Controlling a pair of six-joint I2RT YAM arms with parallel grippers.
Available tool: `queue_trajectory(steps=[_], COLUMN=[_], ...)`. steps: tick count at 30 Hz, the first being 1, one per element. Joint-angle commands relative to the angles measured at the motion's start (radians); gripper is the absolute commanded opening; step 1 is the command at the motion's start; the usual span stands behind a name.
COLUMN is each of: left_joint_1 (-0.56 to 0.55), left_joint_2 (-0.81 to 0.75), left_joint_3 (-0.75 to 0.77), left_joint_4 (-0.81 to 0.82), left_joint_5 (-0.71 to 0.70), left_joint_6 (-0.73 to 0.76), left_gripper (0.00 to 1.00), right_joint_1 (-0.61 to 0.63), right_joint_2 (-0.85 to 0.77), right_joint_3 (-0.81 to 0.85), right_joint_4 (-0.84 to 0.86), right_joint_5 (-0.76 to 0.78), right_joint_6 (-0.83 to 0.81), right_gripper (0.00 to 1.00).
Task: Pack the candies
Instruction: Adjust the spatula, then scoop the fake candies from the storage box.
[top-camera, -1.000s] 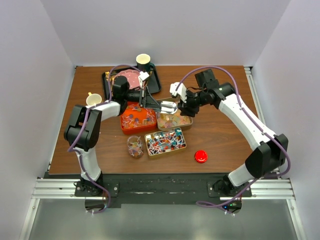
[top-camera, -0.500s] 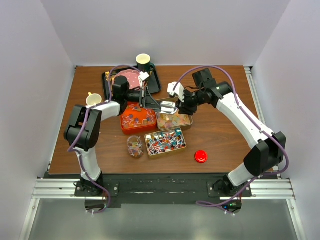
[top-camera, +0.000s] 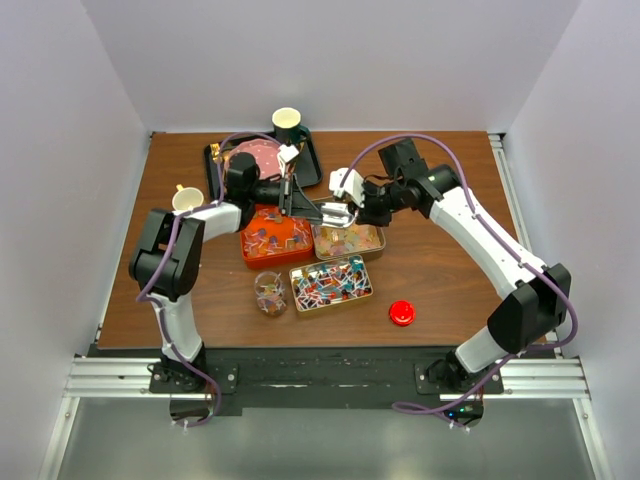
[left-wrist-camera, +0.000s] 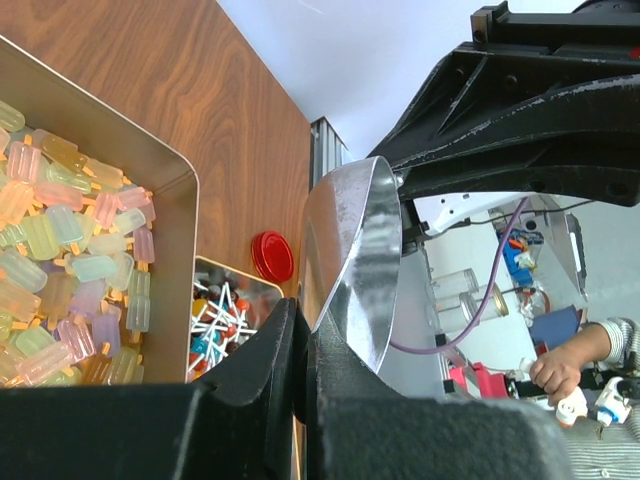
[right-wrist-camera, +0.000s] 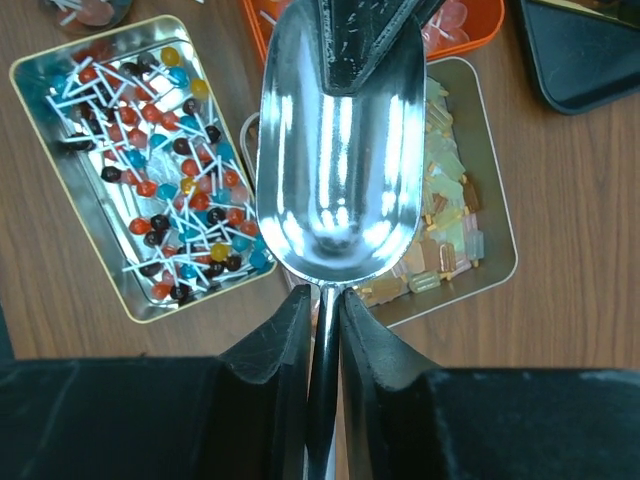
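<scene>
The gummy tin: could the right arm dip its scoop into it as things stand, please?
Probably not yet. The right gripper holds the scoop by its handle just above the open tin, but the left gripper grips the scoop's front rim and would likely have to release first.

Brown wood table (top-camera: 440, 285), pale walls (top-camera: 350, 60) 3 sides, alu rail (top-camera: 110, 378)
</scene>
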Motion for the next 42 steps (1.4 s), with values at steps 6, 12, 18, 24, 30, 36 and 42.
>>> queue_trajectory(steps=[6,12,18,24,30,36,42], left_joint_1=[0.01,0.05,0.048,0.045,0.036,0.025,0.025], left_joint_2=[-0.016,-0.094,-0.141,-0.175,-0.206,-0.23,-0.278], left_joint_3=[0.033,0.051,0.017,-0.013,-0.101,-0.145,-0.199], left_joint_4=[-0.134,-0.543,-0.794,-0.832,-0.756,-0.736,-0.722], left_joint_5=[-0.033,-0.216,-0.534,-0.607,-0.559,-0.556,-0.533], left_joint_6=[0.144,0.501,0.729,0.878,0.891,0.891,0.933], left_gripper=[0.4,0.57,0.6,0.6,0.64,0.64,0.64], right_joint_1=[-0.001,-0.01,-0.018,-0.016,0.002,0.047,0.103], right_joint_2=[0.019,0.106,0.261,0.416,0.47,0.473,0.492], right_joint_3=[0.064,0.189,0.357,0.535,0.546,0.48,0.433], right_joint_4=[-0.062,-0.206,-0.284,-0.363,-0.38,-0.334,-0.282], right_joint_5=[0.054,0.235,0.471,0.584,0.686,0.786,0.89], right_joint_6=[-0.087,-0.288,-0.394,-0.44,-0.494,-0.511,-0.514], right_gripper=[0.0,0.0,0.0,0.0,0.0,0.0,0.0])
